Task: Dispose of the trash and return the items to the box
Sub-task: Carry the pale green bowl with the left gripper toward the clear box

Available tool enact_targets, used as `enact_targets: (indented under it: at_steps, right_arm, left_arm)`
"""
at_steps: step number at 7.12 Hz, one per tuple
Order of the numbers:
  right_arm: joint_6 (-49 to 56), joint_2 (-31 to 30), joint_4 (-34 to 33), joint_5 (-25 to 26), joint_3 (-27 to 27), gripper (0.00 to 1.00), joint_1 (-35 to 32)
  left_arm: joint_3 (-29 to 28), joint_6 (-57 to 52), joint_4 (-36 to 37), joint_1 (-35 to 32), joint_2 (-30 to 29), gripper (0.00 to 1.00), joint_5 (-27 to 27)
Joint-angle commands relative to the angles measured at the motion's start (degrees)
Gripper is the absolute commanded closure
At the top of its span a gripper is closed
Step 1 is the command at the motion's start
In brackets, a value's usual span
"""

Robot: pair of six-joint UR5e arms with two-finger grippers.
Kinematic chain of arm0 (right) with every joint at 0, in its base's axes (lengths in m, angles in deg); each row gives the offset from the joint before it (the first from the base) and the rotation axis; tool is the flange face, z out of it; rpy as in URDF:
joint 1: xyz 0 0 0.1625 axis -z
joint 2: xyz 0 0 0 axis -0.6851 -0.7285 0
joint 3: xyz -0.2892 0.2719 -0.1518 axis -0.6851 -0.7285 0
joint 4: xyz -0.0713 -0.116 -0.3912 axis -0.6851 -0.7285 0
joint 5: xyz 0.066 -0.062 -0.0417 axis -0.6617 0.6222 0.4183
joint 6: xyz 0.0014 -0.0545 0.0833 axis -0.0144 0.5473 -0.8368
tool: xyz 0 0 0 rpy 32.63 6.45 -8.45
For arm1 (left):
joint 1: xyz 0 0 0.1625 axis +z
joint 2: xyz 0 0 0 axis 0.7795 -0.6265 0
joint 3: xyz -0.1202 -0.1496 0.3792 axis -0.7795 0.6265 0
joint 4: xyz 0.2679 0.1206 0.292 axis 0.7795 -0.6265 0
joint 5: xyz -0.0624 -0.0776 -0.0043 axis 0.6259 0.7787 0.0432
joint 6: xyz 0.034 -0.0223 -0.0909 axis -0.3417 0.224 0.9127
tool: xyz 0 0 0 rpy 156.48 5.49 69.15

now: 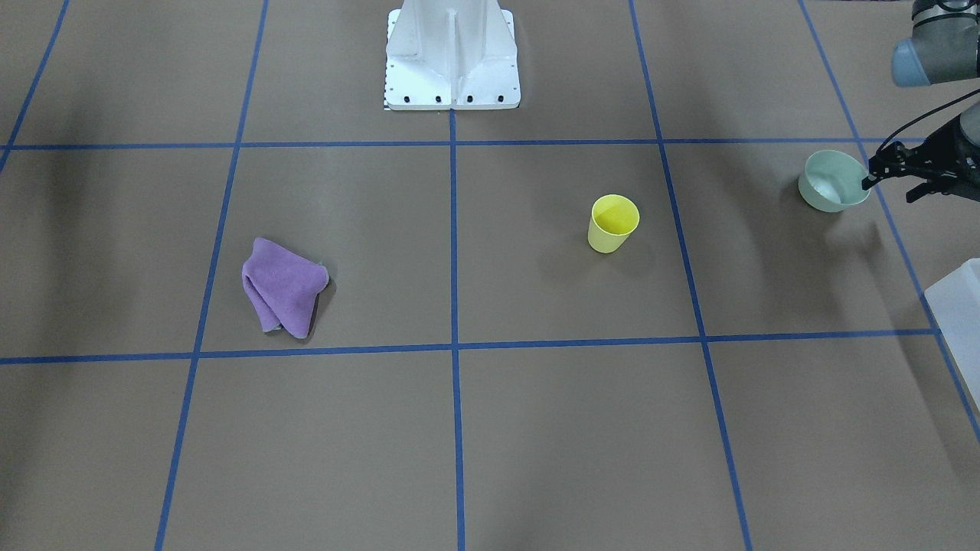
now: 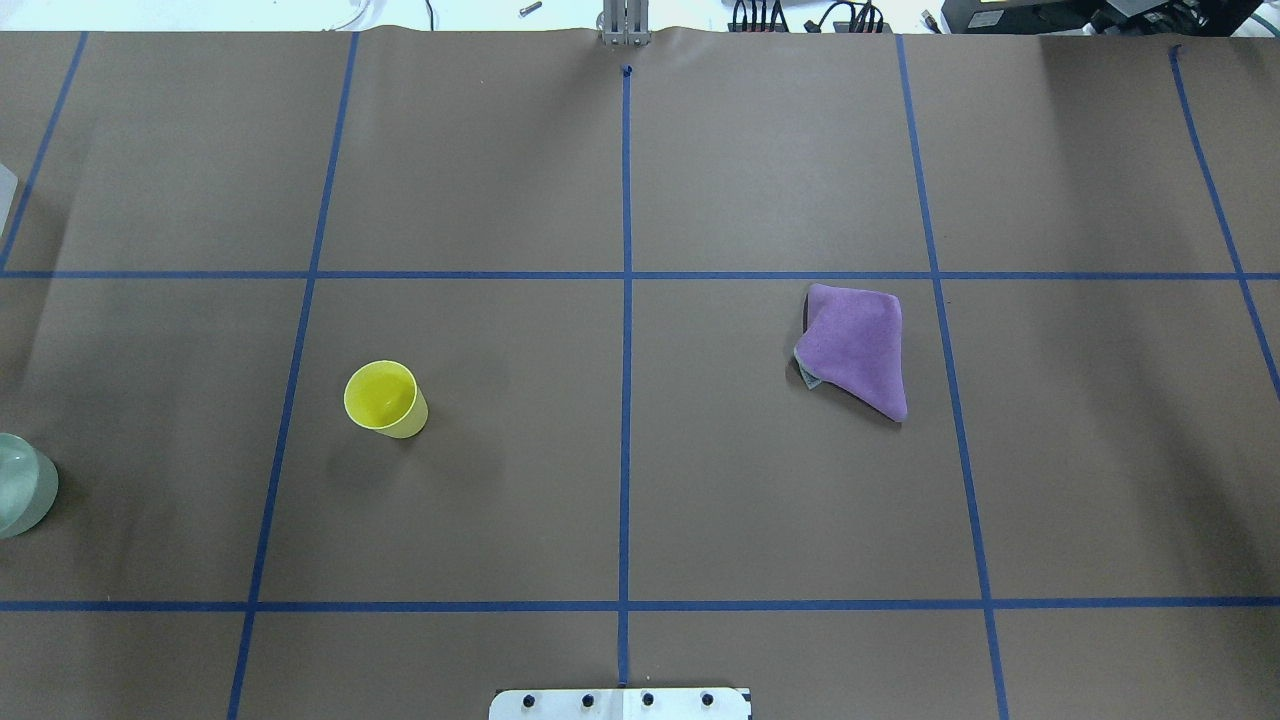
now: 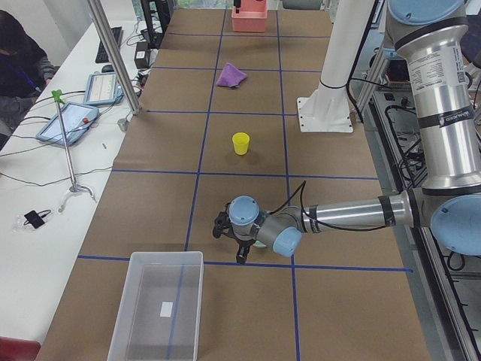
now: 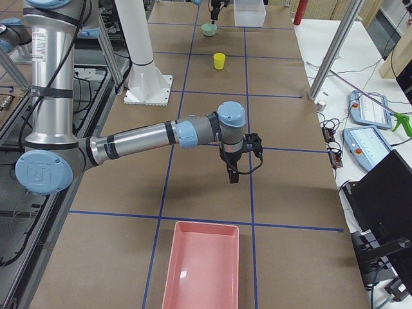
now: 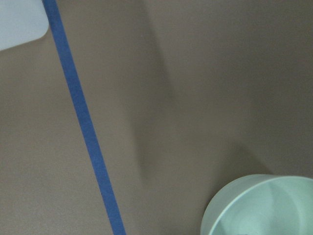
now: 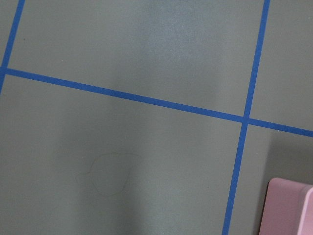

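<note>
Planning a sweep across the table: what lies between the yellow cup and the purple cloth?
The stretch is bare: only brown table and one blue tape line separate the yellow cup from the purple cloth, as the overhead view shows.

The near arm is reaching over the counter (image 4: 290, 193), its right end effector (image 4: 233, 174) pointing down at the brown paper; its jaws are standing wide open. A pink tray (image 4: 203, 267) is lying on the camera side of the end effector. Well beyond it a yellow cup (image 4: 219, 61) is standing upright, a pale green bowl (image 4: 208, 29) and a translucent box (image 4: 250, 13) farther still.
</note>
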Motion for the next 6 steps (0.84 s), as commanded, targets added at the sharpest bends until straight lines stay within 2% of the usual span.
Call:
enact_targets:
  at_steps: [1,4,5,6]
  right_arm:
    - [-0.03,0.05,0.0,0.02,-0.01,0.0,0.0]
    - [-0.38,0.14,0.0,0.02,-0.18,0.0,0.17]
    - [-0.56,0.31,-0.09,0.02,-0.27,0.0,0.18]
    - [-0.56,0.4,-0.09,0.02,-0.36,0.0,0.18]
  left_arm:
    - [-0.22,0.07,-0.54,1.07,-0.35,1.0,0.33]
    - [0.39,-0.11,-0.54,1.07,-0.52,1.0,0.86]
    - [0.83,-0.02,-0.28,0.98,-0.96,1.0,3.99]
    - [1.1,-0.02,-0.1,0.37,-1.83,1.0,9.51]
